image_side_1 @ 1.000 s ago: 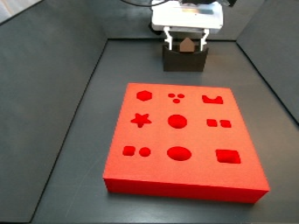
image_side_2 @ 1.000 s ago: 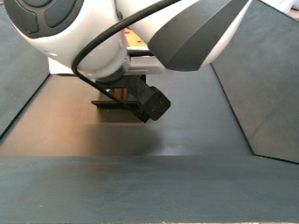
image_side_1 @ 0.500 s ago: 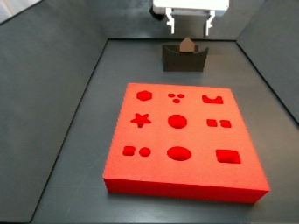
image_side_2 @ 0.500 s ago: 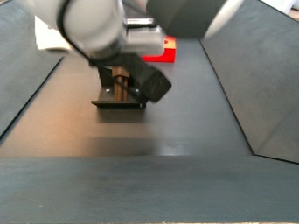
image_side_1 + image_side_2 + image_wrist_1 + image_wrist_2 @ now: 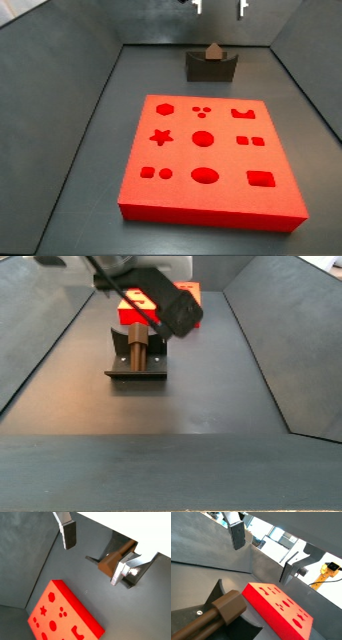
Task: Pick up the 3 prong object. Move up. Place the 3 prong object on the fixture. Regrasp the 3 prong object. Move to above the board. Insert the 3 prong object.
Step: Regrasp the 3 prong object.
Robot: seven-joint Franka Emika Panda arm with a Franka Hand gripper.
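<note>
The small brown wooden-looking 3 prong object (image 5: 213, 49) sits in the curved notch of the dark grey squat fixture (image 5: 210, 68), its tip poking above the block's top in a side view; from the opposite side (image 5: 139, 348) it reads as a brown bar lying along the fixture (image 5: 136, 368), and in a wrist view (image 5: 221, 610) it lies square-ended in the dark cradle (image 5: 218, 592). My gripper (image 5: 221, 7) hangs well above it at the upper edge of that side view, only the two fingertips showing, spread wide with nothing between them (both wrist views show the flat silver fingers (image 5: 67, 534) (image 5: 236, 535) far apart and empty). The large flat bright red board (image 5: 206, 157), with its star, circle, square and three-dot recesses, lies on the dark floor (image 5: 80, 170) nearer the camera, apart from the fixture; the wrist views show it too (image 5: 61, 616) (image 5: 281, 608).
</note>
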